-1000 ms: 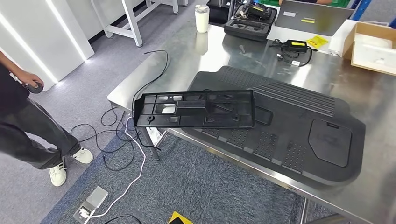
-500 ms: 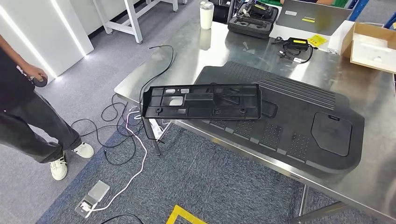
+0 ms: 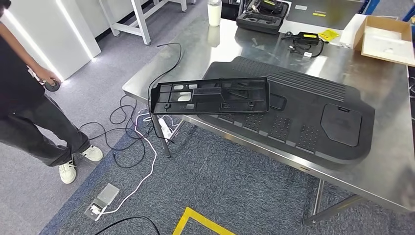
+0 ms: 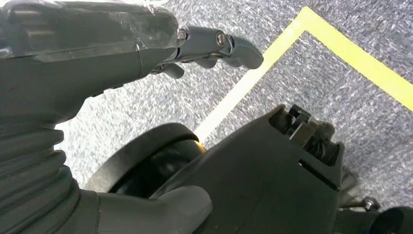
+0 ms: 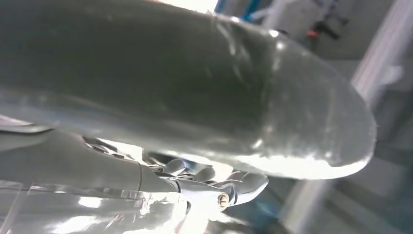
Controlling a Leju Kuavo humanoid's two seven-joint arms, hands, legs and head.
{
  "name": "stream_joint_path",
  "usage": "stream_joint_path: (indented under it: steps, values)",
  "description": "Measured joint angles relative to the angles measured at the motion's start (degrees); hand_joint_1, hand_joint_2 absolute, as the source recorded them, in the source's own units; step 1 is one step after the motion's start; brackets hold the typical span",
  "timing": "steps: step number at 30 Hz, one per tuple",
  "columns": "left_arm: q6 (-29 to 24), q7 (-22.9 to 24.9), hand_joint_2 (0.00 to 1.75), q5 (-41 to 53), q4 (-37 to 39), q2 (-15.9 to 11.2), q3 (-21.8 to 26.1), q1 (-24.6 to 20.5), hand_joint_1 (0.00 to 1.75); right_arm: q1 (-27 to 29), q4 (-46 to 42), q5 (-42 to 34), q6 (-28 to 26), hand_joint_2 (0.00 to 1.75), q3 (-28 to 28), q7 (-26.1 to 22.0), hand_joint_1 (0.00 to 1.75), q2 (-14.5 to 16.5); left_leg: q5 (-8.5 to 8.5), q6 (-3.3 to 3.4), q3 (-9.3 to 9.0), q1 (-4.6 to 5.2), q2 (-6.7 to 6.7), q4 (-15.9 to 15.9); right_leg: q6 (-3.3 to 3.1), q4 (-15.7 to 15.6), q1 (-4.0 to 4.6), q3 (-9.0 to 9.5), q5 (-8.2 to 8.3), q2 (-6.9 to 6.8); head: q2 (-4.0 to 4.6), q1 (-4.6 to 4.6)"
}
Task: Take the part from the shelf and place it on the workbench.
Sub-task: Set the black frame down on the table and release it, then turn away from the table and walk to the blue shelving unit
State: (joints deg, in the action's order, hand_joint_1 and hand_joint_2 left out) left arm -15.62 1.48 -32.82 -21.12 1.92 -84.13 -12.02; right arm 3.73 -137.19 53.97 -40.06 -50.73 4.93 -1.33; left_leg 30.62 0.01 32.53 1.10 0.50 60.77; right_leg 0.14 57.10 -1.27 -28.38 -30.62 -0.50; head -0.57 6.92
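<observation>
Since a second ago our whole view has slid — the counter (image 3: 381, 161) now sits higher and further right in frame, which is our head moving, not the things. Our part (image 3: 210, 96) lies flat on the counter's near-left corner, overlapping the big black mat (image 3: 313, 107) and jutting a little past the edge. Our left hand (image 4: 146, 48) hangs over the floor holding nothing, fingers (image 4: 234, 46) loosely extended; the right hand (image 5: 195, 190) we cannot tell — better to back away slowly, arms clear of that overhanging edge.

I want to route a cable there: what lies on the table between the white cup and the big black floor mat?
Bare steel in the head view between the white cup and the black floor mat.
</observation>
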Motion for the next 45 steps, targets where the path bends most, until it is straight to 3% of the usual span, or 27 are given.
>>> stream_joint_path:
  steps: [3,4,5,7,9,10,13,15,18,19,20,21,23,25,26,29,31,33,34,35,36,38,40,42,44,45]
  values:
    - [-0.2,-0.8,1.75,-1.2,0.0,0.0,0.4,-0.1,0.0,1.1,-0.5,-3.0,0.0,0.0,0.0,2.3,0.0,-0.2,6.87,-0.96,2.52,-0.53,-0.16,9.5,-0.99,0.0,0.1,-1.59,1.11,-0.26,0.0,0.41]
    - [-0.3,-1.0,1.75,-1.6,0.0,0.0,0.5,0.0,0.0,1.5,-0.5,-4.1,0.0,0.0,0.0,2.7,0.0,-0.3,8.06,-1.13,2.83,-0.67,-0.15,12.2,-1.02,0.1,0.17,-2.17,1.43,-0.33,0.0,0.45]
    - [-0.4,-1.2,1.75,-1.9,0.0,0.0,0.7,0.1,0.0,1.9,-0.5,-5.2,0.0,0.0,0.0,3.0,0.0,-0.5,8.04,-1.2,2.31,-0.79,-0.15,13.2,-0.97,0.3,0.21,-2.78,1.76,-0.38,0.0,0.45]
    - [-0.5,-1.3,1.75,-2.3,0.0,0.0,0.9,0.5,0.0,2.6,-0.5,-6.6,0.0,0.0,0.0,3.1,0.0,-0.9,5.27,-1.09,-1.36,-1.0,-0.15,9.0,-0.73,0.7,0.23,-3.84,2.31,-0.37,0.0,0.48]
    - [-0.6,-1.3,1.75,-2.5,0.1,0.0,1.0,1.1,0.0,3.0,-0.5,-7.3,0.0,0.0,0.0,3.0,0.0,-1.2,2.89,-0.75,-6.22,-1.08,-0.17,0.7,-0.23,1.1,0.31,-4.58,2.85,-0.3,0.0,0.55]
    - [-0.6,-1.3,1.75,-2.5,0.1,0.0,1.1,1.4,0.0,3.1,-0.5,-7.6,0.0,0.0,0.0,3.0,0.0,-1.3,2.49,-0.59,-7.62,-1.02,-0.18,-2.2,0.1,1.2,0.35,-4.82,3.17,-0.28,0.0,0.56]
    - [-0.6,-1.3,1.75,-2.7,0.2,0.0,1.3,1.6,0.0,3.3,-0.5,-8.2,0.0,0.0,0.0,2.5,0.0,-1.5,2.32,0.04,-7.92,-0.85,-0.14,-4.7,1.05,1.4,0.34,-5.42,4.06,-0.44,0.0,0.55]
    - [-0.5,-1.3,1.75,-2.9,0.2,0.0,1.5,1.6,0.0,3.5,-0.5,-8.6,0.1,0.0,0.0,1.9,0.0,-1.5,1.63,1.09,-7.26,-1.03,0.04,-5.2,1.49,3.0,0.3,-6.27,2.25,-0.32,0.0,0.41]
    - [-0.4,-1.3,1.75,-3.4,0.3,0.0,2.0,1.6,0.0,3.9,-0.5,-9.5,0.1,0.0,0.1,1.0,0.0,-1.5,0.31,2.22,-5.58,-0.82,0.24,-5.1,1.73,12.1,0.26,-8.98,-4.97,0.0,0.0,0.08]
    - [-0.4,-1.3,1.75,-3.5,0.4,0.0,2.2,1.6,0.0,4.0,-0.5,-9.6,0.1,0.0,0.1,0.8,0.0,-1.5,-0.06,2.3,-5.0,-0.67,0.26,-5.0,1.8,15.2,0.25,-9.56,-6.26,0.04,0.0,0.03]
    - [-0.3,-1.3,1.75,-3.6,0.4,0.0,2.4,1.6,0.0,4.1,-0.5,-9.9,0.1,0.0,0.1,0.7,0.0,-1.4,-0.38,2.34,-4.42,-0.55,0.28,-4.8,1.83,16.7,0.24,-9.41,-6.25,0.07,0.0,0.04]
    - [-0.3,-1.3,1.75,-3.8,0.4,0.0,2.6,1.5,0.0,4.3,-0.5,-10.2,0.1,0.0,0.1,0.6,0.0,-1.4,-0.66,2.32,-3.87,-0.47,0.28,-4.6,1.81,16.4,0.24,-8.4,-5.21,0.07,0.0,0.04]
    - [-0.2,-1.4,1.75,-4.4,0.4,0.0,2.9,1.5,0.0,4.6,-0.5,-11.2,0.1,0.0,0.3,0.5,0.0,-1.4,-0.99,2.19,-2.89,-0.42,0.26,-3.9,1.58,9.8,0.25,-3.66,-2.1,0.07,0.0,0.05]
    - [-0.2,-1.5,1.75,-5.3,0.4,0.0,3.5,1.5,0.0,5.4,-0.9,-12.2,0.1,0.0,0.9,0.8,0.0,-1.5,-1.17,1.86,-2.12,-0.26,0.21,-3.1,1.37,2.6,0.44,0.65,-0.92,0.12,0.0,0.08]
    - [-0.2,-1.7,1.75,-5.7,0.4,0.0,3.8,1.6,0.0,5.9,-1.2,-12.5,0.1,0.0,1.4,1.0,0.0,-1.6,-1.32,1.6,-1.82,-0.18,0.2,-2.8,1.3,0.8,0.56,1.57,-1.03,0.15,0.0,0.08]
    - [-0.3,-1.9,1.75,-6.3,0.5,0.0,4.6,1.7,0.0,6.8,-2.2,-12.7,0.1,0.0,2.8,1.4,0.0,-2.0,-1.42,0.55,-1.15,-0.01,0.1,-2.1,0.58,-0.2,0.41,1.1,-0.7,0.08,0.0,0.07]
    - [-0.3,-2.0,1.75,-6.5,0.5,0.0,5.0,1.7,0.0,7.2,-2.7,-12.8,0.1,0.0,3.6,1.5,0.0,-2.0,1.48,-0.16,0.03,-0.14,-0.08,0.9,-0.46,-0.5,0.15,0.25,0.1,-0.14,0.0,0.28]
    - [-0.3,-2.2,1.75,-6.6,0.5,0.0,5.5,1.7,0.0,7.5,-3.1,-12.8,0.1,0.0,4.2,1.6,0.0,-2.1,6.34,-0.76,1.93,-0.55,-0.17,7.3,-1.03,-0.4,0.29,-0.89,0.84,-0.31,0.0,0.55]
    - [-0.4,-2.2,1.75,-6.7,0.5,0.0,5.7,1.6,0.0,7.6,-3.2,-12.8,0.1,0.0,4.5,1.6,0.0,-2.1,7.93,-0.94,2.53,-0.71,-0.17,10.5,-1.09,-0.2,0.37,-1.53,1.2,-0.37,0.0,0.57]
    - [-0.4,-2.3,1.75,-6.7,0.5,0.0,5.8,1.7,0.0,7.6,-3.3,-12.8,0.1,0.0,4.8,1.7,0.0,-2.1,8.44,-1.04,2.49,-0.85,-0.17,12.4,-1.07,0.0,0.41,-2.21,1.55,-0.41,0.0,0.57]
    - [-0.4,-2.2,1.75,-6.7,0.5,0.0,6.0,1.8,0.0,7.7,-3.4,-12.8,0.1,0.0,5.0,1.9,0.0,-2.1,7.73,-1.06,1.54,-0.96,-0.17,12.3,-0.99,0.3,0.43,-2.9,1.85,-0.43,0.0,0.57]
    - [-0.4,-2.1,1.75,-6.9,0.6,0.0,6.3,2.2,0.0,8.0,-3.8,-13.1,0.1,0.0,5.6,2.5,0.0,-2.3,4.52,-0.92,-2.82,-1.15,-0.19,6.5,-0.72,1.0,0.43,-4.14,2.33,-0.39,0.0,0.6]
    - [-0.6,-2.0,1.75,-7.5,0.6,0.0,6.6,2.7,0.0,8.5,-4.4,-13.0,0.1,0.0,6.3,3.9,0.0,-3.0,2.99,-0.55,-7.04,-1.08,-0.25,-1.1,-0.14,1.6,0.48,-5.04,2.81,-0.34,0.0,0.61]
    - [-0.9,-1.9,1.75,-8.3,0.6,0.1,7.0,3.1,0.0,8.8,-5.0,-11.5,0.1,0.0,7.5,6.8,0.0,-4.6,3.12,-0.14,-8.04,-0.83,-0.29,-4.2,0.57,1.8,0.44,-5.58,3.52,-0.38,0.0,0.6]
    - [-1.4,-1.6,1.75,-9.2,0.6,0.3,7.4,3.3,0.0,8.5,-5.3,-8.8,0.1,0.0,9.4,10.2,0.0,-6.5,2.41,0.63,-7.5,-0.73,-0.15,-4.6,1.26,1.9,0.23,-5.87,3.97,-0.41,0.0,0.54]
    - [-1.6,-1.3,1.75,-9.7,0.6,0.5,7.6,3.3,0.0,8.2,-5.4,-7.6,0.2,0.0,10.4,11.4,0.0,-7.3,1.83,1.15,-7.15,-0.74,-0.05,-4.8,1.52,2.5,0.14,-6.24,3.26,-0.36,0.0,0.49]
